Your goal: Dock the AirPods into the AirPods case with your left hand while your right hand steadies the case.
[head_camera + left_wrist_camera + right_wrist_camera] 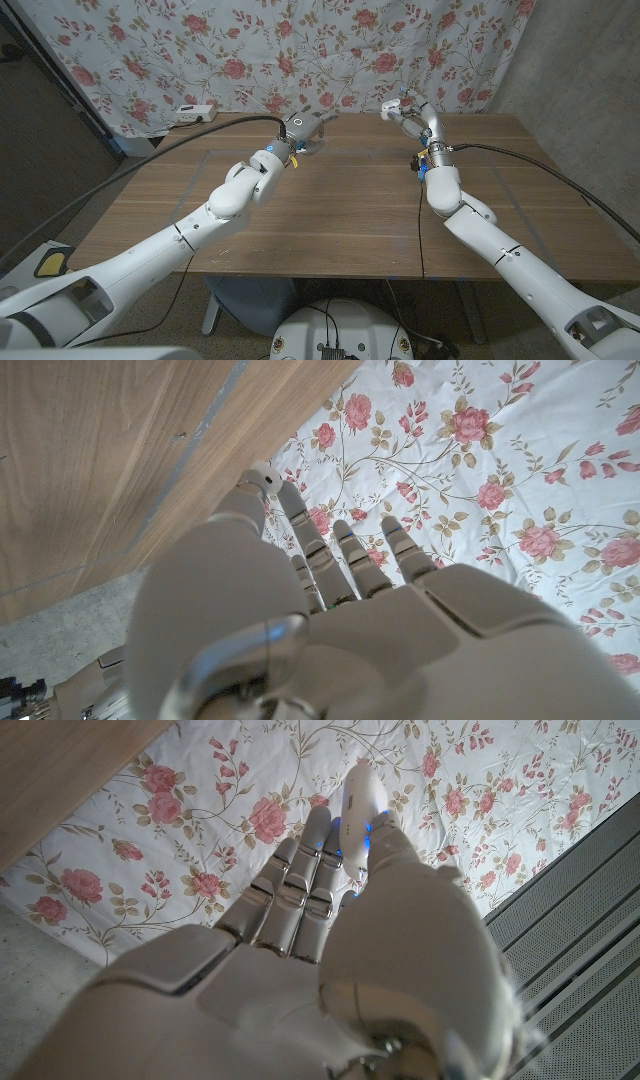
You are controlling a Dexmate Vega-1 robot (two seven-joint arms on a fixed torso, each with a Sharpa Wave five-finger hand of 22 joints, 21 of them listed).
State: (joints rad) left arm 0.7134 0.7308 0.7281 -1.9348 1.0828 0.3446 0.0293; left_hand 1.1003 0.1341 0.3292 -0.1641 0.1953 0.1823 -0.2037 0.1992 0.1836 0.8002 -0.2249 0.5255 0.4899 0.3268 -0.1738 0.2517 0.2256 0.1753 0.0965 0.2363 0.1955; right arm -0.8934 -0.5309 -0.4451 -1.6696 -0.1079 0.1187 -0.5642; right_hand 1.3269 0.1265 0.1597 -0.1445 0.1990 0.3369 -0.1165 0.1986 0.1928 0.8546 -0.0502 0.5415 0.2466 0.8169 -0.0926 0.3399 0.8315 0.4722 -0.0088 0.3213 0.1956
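fingers of the right hand pinch the white case aloft for docking, while the left hand nips an earbud at its fingertip.

Table matt wood grain; backdrop floral cloth; case glossy white plastic.

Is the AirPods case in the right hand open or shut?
Cannot tell: the right hand grips the white AirPods case, raised above the table; fingers hide its lid seam.
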